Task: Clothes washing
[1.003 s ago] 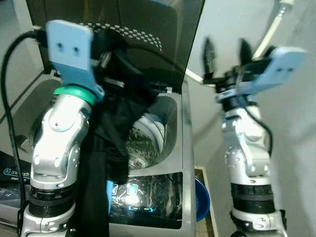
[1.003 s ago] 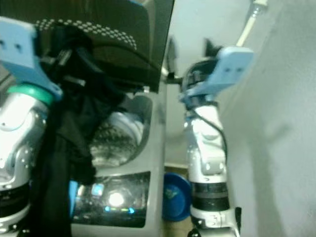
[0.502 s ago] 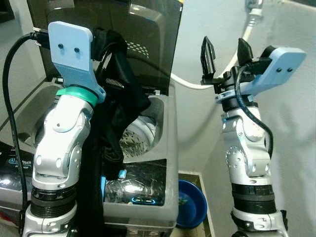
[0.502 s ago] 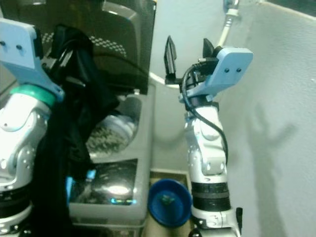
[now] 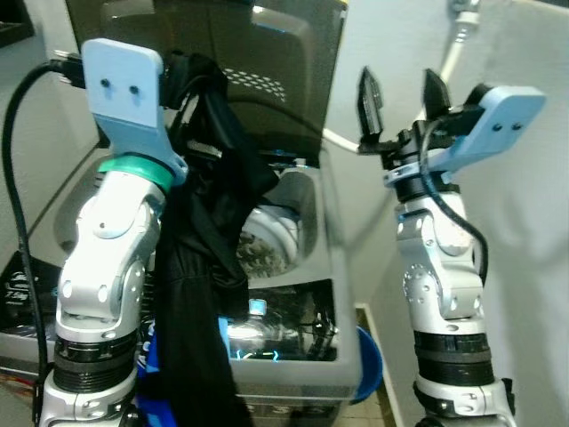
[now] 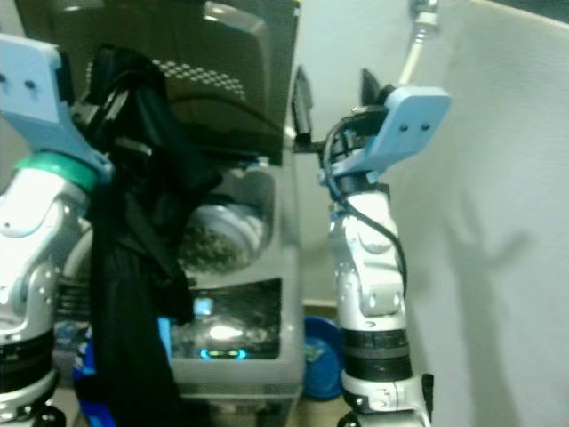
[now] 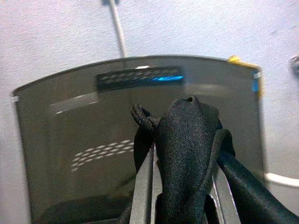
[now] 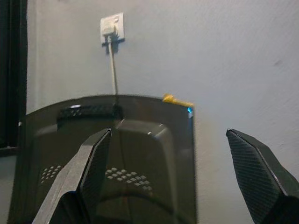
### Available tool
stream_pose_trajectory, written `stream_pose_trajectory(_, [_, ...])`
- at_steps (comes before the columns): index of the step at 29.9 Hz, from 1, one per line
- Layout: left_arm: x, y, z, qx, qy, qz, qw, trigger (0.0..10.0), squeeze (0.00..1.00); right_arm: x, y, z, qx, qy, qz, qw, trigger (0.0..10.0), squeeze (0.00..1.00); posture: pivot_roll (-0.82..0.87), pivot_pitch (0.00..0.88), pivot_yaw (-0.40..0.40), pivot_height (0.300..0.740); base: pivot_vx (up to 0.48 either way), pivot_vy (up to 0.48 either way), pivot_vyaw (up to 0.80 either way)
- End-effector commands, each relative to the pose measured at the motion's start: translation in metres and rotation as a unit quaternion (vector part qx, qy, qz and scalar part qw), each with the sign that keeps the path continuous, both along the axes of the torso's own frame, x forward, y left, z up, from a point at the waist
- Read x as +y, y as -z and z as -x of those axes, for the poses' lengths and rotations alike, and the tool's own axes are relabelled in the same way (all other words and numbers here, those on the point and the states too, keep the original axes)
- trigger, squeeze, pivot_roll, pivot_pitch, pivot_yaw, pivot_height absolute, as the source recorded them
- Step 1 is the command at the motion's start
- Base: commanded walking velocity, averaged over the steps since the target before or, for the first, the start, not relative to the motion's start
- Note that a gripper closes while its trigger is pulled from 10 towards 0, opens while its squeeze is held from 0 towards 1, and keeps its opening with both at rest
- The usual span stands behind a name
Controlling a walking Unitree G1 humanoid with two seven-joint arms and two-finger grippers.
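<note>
**Inspector A:** Left arm first. Pose?

**Inspector B:** Raised and bent at the elbow, forearm upright in front of the washing machine [image 5: 293, 267]. The left pincer [image 7: 180, 186] is clamped on a black garment [image 5: 204, 267]; the wrist view shows cloth bunched between and over the two fingers [image 7: 142, 186].

**Inspector A:** Condition and position of the garment?

**Inspector B:** Dark, crumpled at the top, hanging in a long loose fall down the front of the left arm. It hangs above and in front of the open drum [image 5: 267, 240], not inside it. Its lower end passes over the lit control panel [image 5: 267, 334].

**Inspector A:** The machine itself?

**Inspector B:** Top loader, tinted lid [image 5: 258, 71] standing upright against the wall. A perforated metal drum is visible inside.

**Inspector A:** Right arm?

**Inspector B:** Also raised, forearm upright, just right of the machine. The right pincer [image 5: 398, 89] points upward, fingers spread wide, holding nothing. A white hose [image 5: 458, 44] runs on the wall behind it. A blue basin [image 5: 369, 365] sits on the floor beside the machine's base.
</note>
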State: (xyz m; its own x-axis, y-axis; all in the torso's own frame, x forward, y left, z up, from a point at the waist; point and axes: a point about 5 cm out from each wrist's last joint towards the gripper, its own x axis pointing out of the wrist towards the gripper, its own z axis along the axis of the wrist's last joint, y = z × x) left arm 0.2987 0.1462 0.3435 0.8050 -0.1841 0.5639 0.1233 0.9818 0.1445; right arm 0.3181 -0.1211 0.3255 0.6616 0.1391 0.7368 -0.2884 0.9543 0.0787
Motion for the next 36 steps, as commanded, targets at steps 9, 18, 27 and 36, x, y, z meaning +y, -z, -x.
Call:
stream_pose_trajectory(9, [-0.003,0.000,0.001,-0.002,0.007,-0.005,1.000,10.0,0.00,-0.003,0.002,0.000,0.002,0.009,-0.001,1.000,10.0,0.00,0.09,0.010,-0.029,0.740,0.000,0.104,0.00])
stream_pose_trajectory(18, [-0.004,0.001,0.000,-0.003,0.002,-0.027,1.000,10.0,0.00,-0.002,0.003,0.000,0.002,0.005,0.000,1.000,10.0,0.00,0.10,0.008,-0.027,0.740,0.000,0.000,0.00])
stream_pose_trajectory(27, [-0.009,-0.023,-0.019,-0.092,-0.033,-0.126,0.987,10.0,0.00,0.012,-0.016,0.000,-0.041,-0.025,0.033,0.998,10.0,0.00,0.08,0.022,-0.026,0.740,0.000,0.000,0.00])
stream_pose_trajectory(36, [-0.016,-0.080,-0.063,-0.264,-0.203,-0.309,0.891,10.0,0.00,0.011,-0.034,0.010,-0.086,-0.003,0.026,0.996,10.0,0.00,0.04,0.086,-0.004,0.740,0.000,0.000,0.00])
